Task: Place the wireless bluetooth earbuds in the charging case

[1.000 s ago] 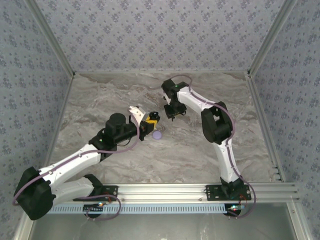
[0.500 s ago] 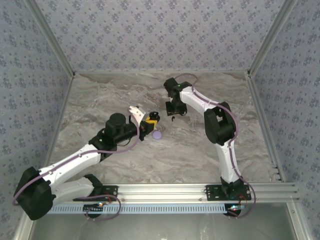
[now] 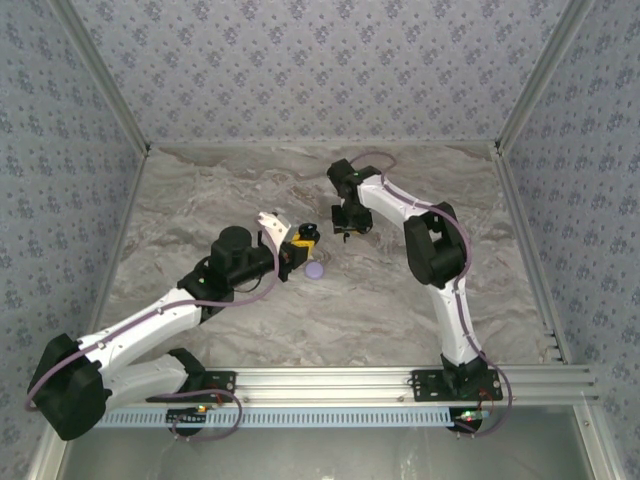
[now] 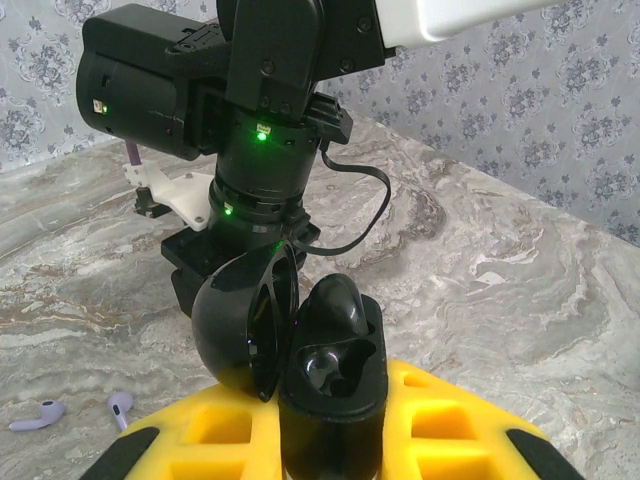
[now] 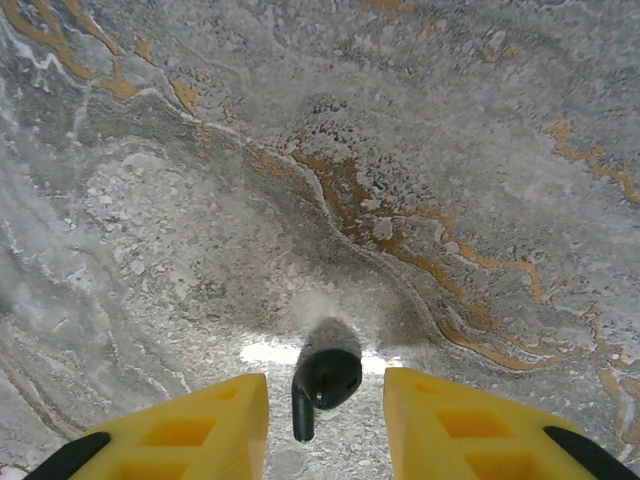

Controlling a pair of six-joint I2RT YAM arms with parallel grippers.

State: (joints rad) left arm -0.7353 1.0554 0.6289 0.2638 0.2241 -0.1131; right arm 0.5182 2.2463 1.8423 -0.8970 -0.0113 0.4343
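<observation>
Marble table (image 3: 200,200), seen from above, with two arms bolted at its near edge. Left arm (image 3: 150,325) reaches to mid-table; right arm (image 3: 430,250) bends back toward the centre. Left gripper (image 3: 298,240) is clamped on the black case (image 4: 330,390), held upright with its lid (image 4: 245,325) swung open to the left. Right gripper (image 5: 325,400) points down at the marble, jaws parted. The black earbud (image 5: 325,375) lies between them with a gap on each side. Lavender case (image 3: 315,269) sits on the table just beside the left gripper. Two lavender earbuds (image 4: 40,413) lie near each other on the marble.
</observation>
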